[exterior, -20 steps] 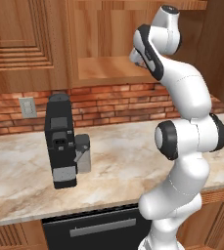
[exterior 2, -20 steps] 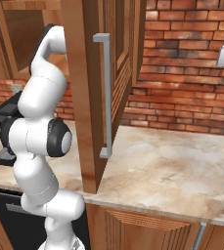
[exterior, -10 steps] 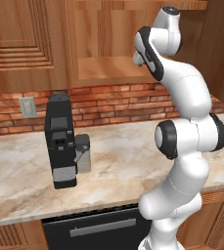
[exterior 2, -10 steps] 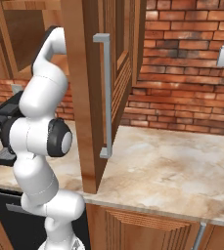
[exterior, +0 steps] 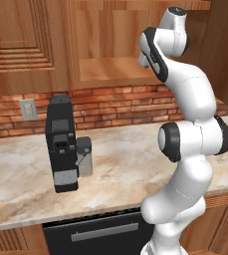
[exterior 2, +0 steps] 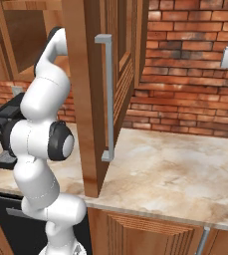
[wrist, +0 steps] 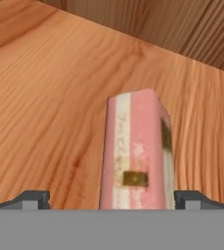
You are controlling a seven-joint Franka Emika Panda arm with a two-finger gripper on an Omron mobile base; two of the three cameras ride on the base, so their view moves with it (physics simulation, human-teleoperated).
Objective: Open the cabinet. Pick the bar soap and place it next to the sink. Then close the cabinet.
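The cabinet (exterior: 110, 69) is open, and its door (exterior 2: 85, 99) with the long silver handle (exterior 2: 108, 97) swings out over the counter. My arm reaches up into the cabinet. On the wooden shelf (wrist: 50, 97) lies the bar soap (wrist: 135, 151), a pale pink block with a darker edge, pointing away from the hand. My gripper (wrist: 112, 199) is open, with one fingertip on each side of the soap's near end and apart from it. The sink is out of view.
A black coffee machine (exterior: 61, 144) stands on the marble counter (exterior: 120, 164) below the cabinet, to the left of the arm. The open door's edge hangs above the counter (exterior 2: 175, 169) at the right. A brick wall (exterior 2: 185, 74) runs behind.
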